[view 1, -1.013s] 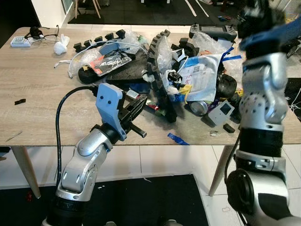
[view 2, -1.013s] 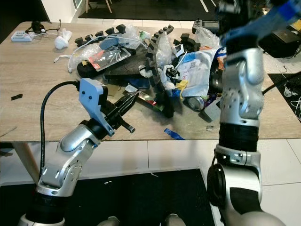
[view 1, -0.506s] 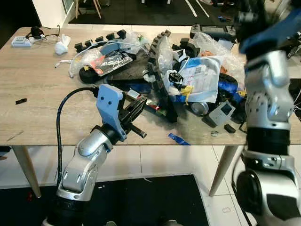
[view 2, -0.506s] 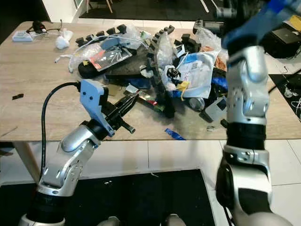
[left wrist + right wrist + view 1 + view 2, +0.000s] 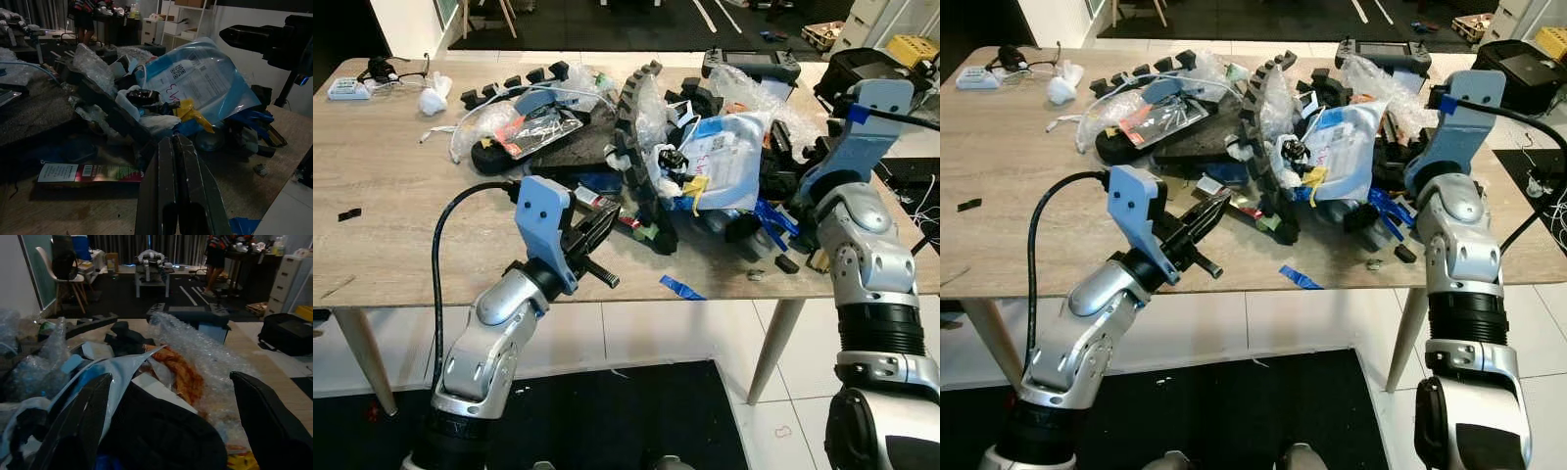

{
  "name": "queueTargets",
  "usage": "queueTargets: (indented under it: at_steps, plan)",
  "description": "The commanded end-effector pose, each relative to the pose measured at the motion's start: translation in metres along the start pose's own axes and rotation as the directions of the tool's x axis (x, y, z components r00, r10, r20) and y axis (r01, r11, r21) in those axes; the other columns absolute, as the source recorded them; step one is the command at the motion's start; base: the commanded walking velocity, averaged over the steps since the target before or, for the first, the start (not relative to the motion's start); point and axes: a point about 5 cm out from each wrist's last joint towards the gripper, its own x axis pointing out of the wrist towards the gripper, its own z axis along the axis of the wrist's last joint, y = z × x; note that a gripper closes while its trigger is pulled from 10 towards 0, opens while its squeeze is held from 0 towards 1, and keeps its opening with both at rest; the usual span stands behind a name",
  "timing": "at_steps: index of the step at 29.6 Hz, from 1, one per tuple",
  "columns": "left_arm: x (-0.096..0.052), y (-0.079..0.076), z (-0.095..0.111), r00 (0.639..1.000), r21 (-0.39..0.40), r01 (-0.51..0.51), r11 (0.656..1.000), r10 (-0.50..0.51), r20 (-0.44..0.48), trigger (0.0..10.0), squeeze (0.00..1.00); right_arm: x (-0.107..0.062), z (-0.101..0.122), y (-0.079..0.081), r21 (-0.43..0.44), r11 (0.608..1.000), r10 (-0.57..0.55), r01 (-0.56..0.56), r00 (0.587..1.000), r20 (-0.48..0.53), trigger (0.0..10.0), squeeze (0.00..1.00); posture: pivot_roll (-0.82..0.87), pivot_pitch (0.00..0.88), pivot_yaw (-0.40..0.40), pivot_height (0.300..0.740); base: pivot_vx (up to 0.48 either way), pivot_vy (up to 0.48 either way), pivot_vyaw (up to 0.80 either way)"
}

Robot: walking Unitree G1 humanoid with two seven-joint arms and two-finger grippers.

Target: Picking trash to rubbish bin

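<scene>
- At the far left corner of your wooden table (image 5: 401,196) sit a small white box (image 5: 345,88), a black headset (image 5: 380,69) and a crumpled white tissue (image 5: 434,96).
- A tiny black scrap (image 5: 349,213) lies alone on the left part of the tabletop, well apart from the pile.
- Your left gripper (image 5: 603,221) hovers over the near edge of the table, left of the heap, its 2 black fingers (image 5: 178,186) pressed together with nothing between them, pointing at the trash.
- Just beyond those fingertips lies a flat red and green carton (image 5: 90,172), on the table at the near left foot of the pile.
- The trash pile (image 5: 646,137) covers the middle and right of the table: black foam pieces (image 5: 514,86) along the far left, a clear bag with a red and black pack (image 5: 536,125), and a long toothed black foam strip (image 5: 634,147) running from far to near.
- Right of the strip you see a blue and white plastic mailer bag (image 5: 729,162) with a yellow scrap (image 5: 697,186) at its near edge.
- A blue tape scrap (image 5: 682,288) lies at the near edge, in front of the pile.
- Your right gripper (image 5: 171,431) is at the right end of the heap, fingers spread wide on either side of a dark lump, with bubble wrap (image 5: 205,357) just beyond it.
- A black game controller (image 5: 749,65) rests at the far right edge.
</scene>
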Motion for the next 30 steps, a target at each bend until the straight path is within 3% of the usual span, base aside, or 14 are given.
queueTargets:
  at_steps: [1, 5, 12, 13, 14, 24, 30]
  plan:
    - [0.000, -0.006, -0.002, 1.000, -0.013, 0.024, 1.000, -0.024, 0.003, 10.0, 0.00, -0.001, -0.008, 0.000, 0.009, 1.000, 0.005, -0.005, 0.999, -0.034, 10.0, 1.00, 0.00, 0.188, -0.030, 0.740, 0.000, 0.000, 0.00]
    - [0.000, -0.006, -0.001, 1.000, -0.009, 0.022, 1.000, -0.022, 0.007, 10.0, 0.00, 0.000, -0.015, 0.011, 0.082, 0.993, 0.084, -0.081, 0.996, -0.031, 10.0, 1.00, 0.00, 0.183, -0.030, 0.740, 0.000, 0.000, 0.00]
    - [0.001, -0.006, -0.001, 1.000, -0.006, 0.025, 1.000, -0.025, 0.008, 10.0, 0.00, 0.000, -0.027, 0.021, 0.127, 0.982, 0.146, -0.142, 0.989, -0.023, 10.0, 1.00, 0.00, 0.176, -0.030, 0.740, 0.000, 0.000, 0.00]
    - [0.001, -0.007, -0.001, 1.000, -0.005, 0.027, 1.000, -0.027, 0.008, 10.0, 0.00, 0.000, -0.032, 0.023, 0.138, 0.978, 0.161, -0.157, 0.987, -0.019, 10.0, 0.70, 0.00, 0.176, -0.030, 0.740, 0.000, 0.000, 0.00]
    - [0.002, -0.007, 0.000, 1.000, -0.004, 0.029, 1.000, -0.029, 0.010, 10.0, 0.00, 0.000, -0.037, 0.025, 0.148, 0.975, 0.171, -0.166, 0.985, -0.015, 10.0, 0.00, 0.01, 0.178, -0.031, 0.740, 0.000, 0.000, 0.00]
    - [0.003, -0.014, 0.006, 0.996, -0.034, 0.083, 0.996, -0.082, 0.028, 10.0, 0.00, 0.001, -0.064, 0.030, 0.186, 0.959, 0.227, -0.213, 0.973, -0.052, 10.0, 0.00, 0.02, 0.202, -0.036, 0.740, 0.000, 0.000, 0.00]
    - [0.004, -0.019, 0.008, 0.994, -0.030, 0.105, 0.994, -0.104, 0.036, 10.0, 0.00, 0.003, -0.067, 0.033, 0.207, 0.946, 0.265, -0.249, 0.963, -0.048, 10.0, 0.00, 0.02, 0.209, -0.036, 0.740, 0.000, 0.000, 0.00]
